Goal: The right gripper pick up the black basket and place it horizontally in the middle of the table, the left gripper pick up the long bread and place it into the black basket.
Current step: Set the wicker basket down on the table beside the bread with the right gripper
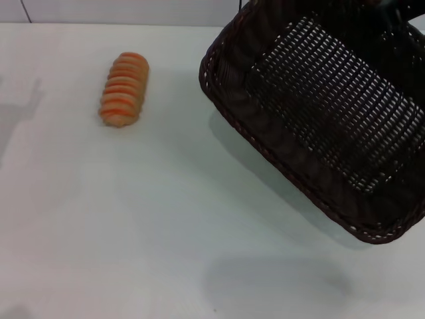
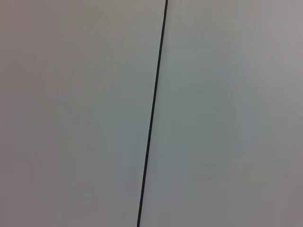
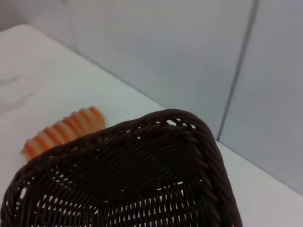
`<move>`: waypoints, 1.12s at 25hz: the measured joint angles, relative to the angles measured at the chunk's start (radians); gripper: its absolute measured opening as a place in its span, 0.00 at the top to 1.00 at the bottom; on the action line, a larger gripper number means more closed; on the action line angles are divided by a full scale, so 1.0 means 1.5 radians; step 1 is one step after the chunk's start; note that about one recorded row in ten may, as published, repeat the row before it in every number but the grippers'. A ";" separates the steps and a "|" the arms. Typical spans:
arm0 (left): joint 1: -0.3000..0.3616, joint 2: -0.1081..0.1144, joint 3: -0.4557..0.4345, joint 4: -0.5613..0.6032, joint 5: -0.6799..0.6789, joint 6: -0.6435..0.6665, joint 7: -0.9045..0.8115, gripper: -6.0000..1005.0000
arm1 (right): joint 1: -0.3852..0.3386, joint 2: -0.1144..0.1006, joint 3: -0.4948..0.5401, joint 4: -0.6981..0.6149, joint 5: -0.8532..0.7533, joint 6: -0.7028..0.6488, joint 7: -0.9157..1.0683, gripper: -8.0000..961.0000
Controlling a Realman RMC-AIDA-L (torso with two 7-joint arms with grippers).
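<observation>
The black basket [image 1: 319,113] hangs tilted above the table [image 1: 166,219] at the right of the head view, its opening facing me and its shadow on the tabletop beneath. It fills the lower part of the right wrist view [image 3: 137,179]. My right gripper holds it at its far upper-right end, and the fingers themselves are hidden by the wicker. The long bread [image 1: 124,89] lies on the table at the far left, clear of the basket, and also shows past the basket's rim in the right wrist view [image 3: 61,132]. My left gripper is out of view.
A pale wall with a dark vertical seam [image 2: 152,113] fills the left wrist view. The same wall runs behind the table's far edge [image 3: 142,94]. Faint arm shadows lie at the table's left side [image 1: 20,106].
</observation>
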 joint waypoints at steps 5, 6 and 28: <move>0.000 -0.001 0.000 0.003 -0.001 0.001 0.000 0.20 | 0.043 -0.004 -0.003 -0.024 -0.002 0.014 -0.135 0.82; 0.000 -0.001 0.000 0.003 -0.001 0.001 0.000 0.20 | 0.052 -0.004 -0.002 -0.033 -0.002 0.014 -0.157 0.82; -0.003 -0.004 0.000 0.016 -0.027 0.003 0.000 0.20 | 0.153 0.008 -0.105 -0.200 0.090 0.019 -0.361 0.82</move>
